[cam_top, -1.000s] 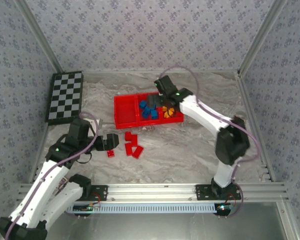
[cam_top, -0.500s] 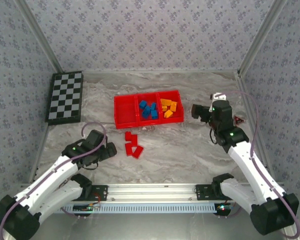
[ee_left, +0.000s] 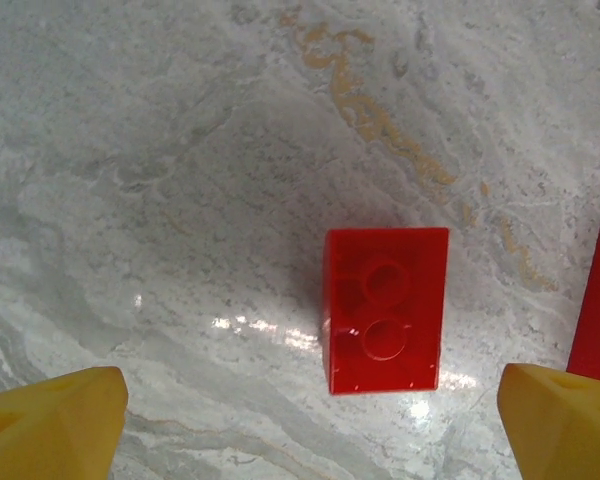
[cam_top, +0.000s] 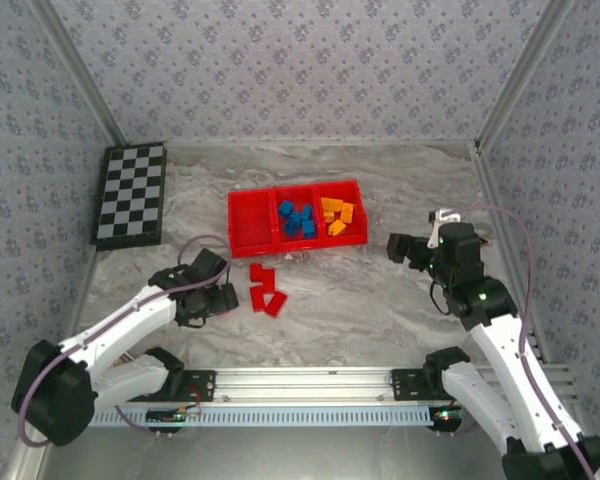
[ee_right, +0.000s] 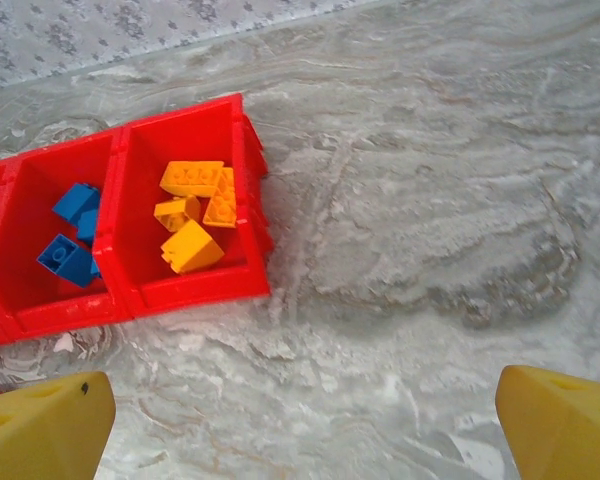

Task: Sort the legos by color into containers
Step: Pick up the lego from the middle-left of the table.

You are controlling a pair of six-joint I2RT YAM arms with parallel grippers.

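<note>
1. Far left, a checkerboard (cam_top: 130, 193) lies on the surface (cam_top: 360, 310). It's not part of the job.
2. The left claw (cam_top: 223, 298) hangs low, just left of the loose red bricks (cam_top: 264, 290). Its wrist view shows it wide open and gripping nothing. One red brick (ee_left: 385, 310) lies flat on the surface between the fingers (ee_left: 50, 420), a bit right of centre and slightly ahead. The brick's long axis runs crosswise to the closing line, so the fingers would pinch its short width. My guess is a small nudge forward and right, then straight down.
3. On the tray (cam_top: 250, 222), the blue bricks (cam_top: 297, 219) are in the middle compartment and the orange bricks (cam_top: 336, 216) in the right one. The left one has none, so I'd guess the reds go there.
4. The right claw (cam_top: 398, 246) is also open and holding nothing. It's off to the right of the tray, well apart from the reds, so the left arm is clearly nearer.
</note>
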